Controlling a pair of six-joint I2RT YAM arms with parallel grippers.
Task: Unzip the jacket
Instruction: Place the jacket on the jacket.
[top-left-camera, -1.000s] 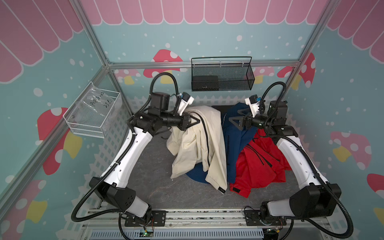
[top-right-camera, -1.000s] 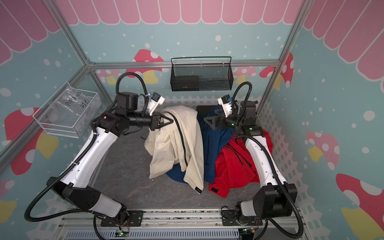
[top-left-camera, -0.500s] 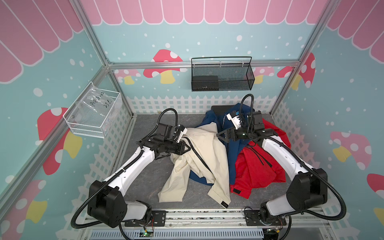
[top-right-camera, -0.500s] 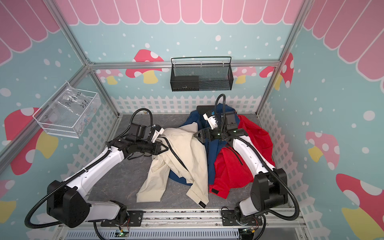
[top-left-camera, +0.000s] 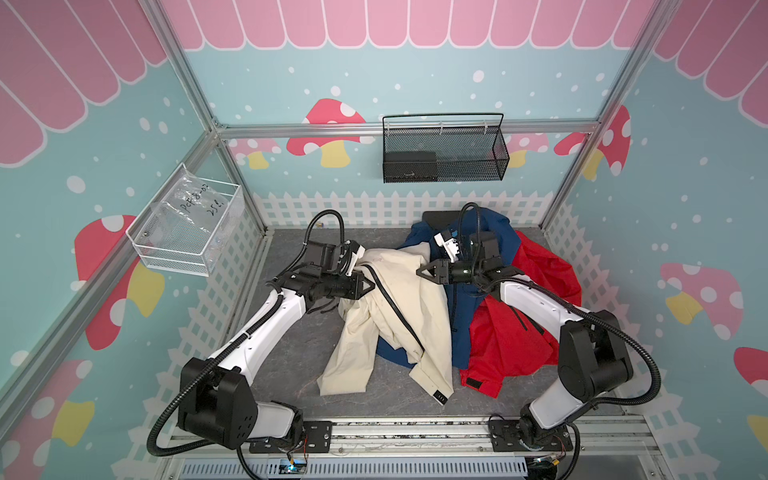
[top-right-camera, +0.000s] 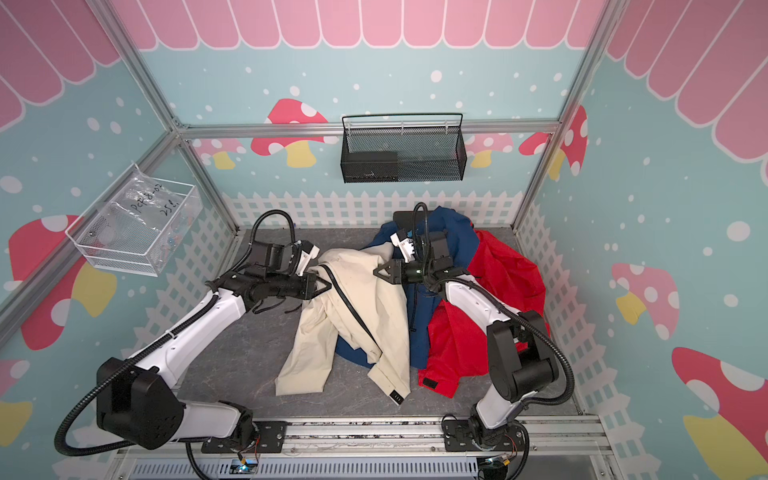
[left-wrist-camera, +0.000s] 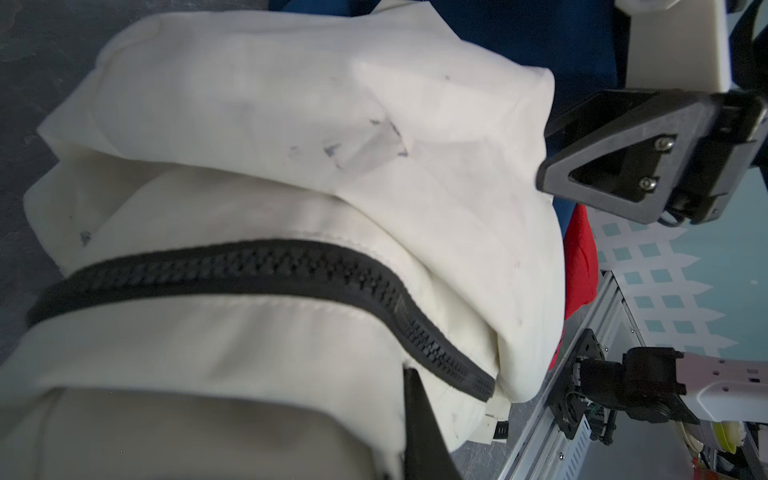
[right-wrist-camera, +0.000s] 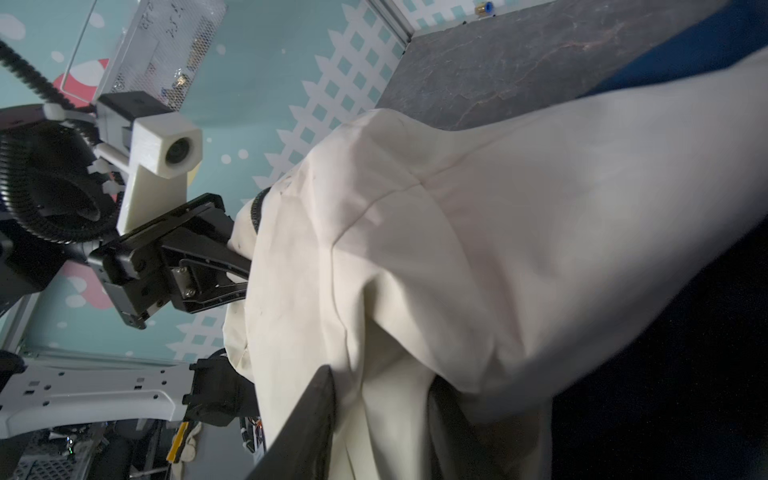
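You're at the holding stage: the cream jacket (top-left-camera: 424, 316), heaped mid-worktop (top-left-camera: 299, 353), is pinched tight by the left claw (top-left-camera: 371, 286) beside the zip (left-wrist-camera: 291, 262) with the right claw (top-left-camera: 420, 272) still closing on its opposite edge; next, find the zip's pull.

jackets 3: cream jacket (top-left-camera: 419, 307), blue jacket (top-left-camera: 500, 228), red jacket (top-left-camera: 511, 345) | wall baskets 2: black (top-left-camera: 465, 166), white (top-left-camera: 178, 253) | arms 2: left (top-left-camera: 266, 332), right (top-left-camera: 536, 301)

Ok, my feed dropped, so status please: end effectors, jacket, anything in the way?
Left end effector shut on cream jacket by the zipper; right end effector closing on its far edge. Zipper meshed where visible. Blue jacket, red jacket bunched alongside.
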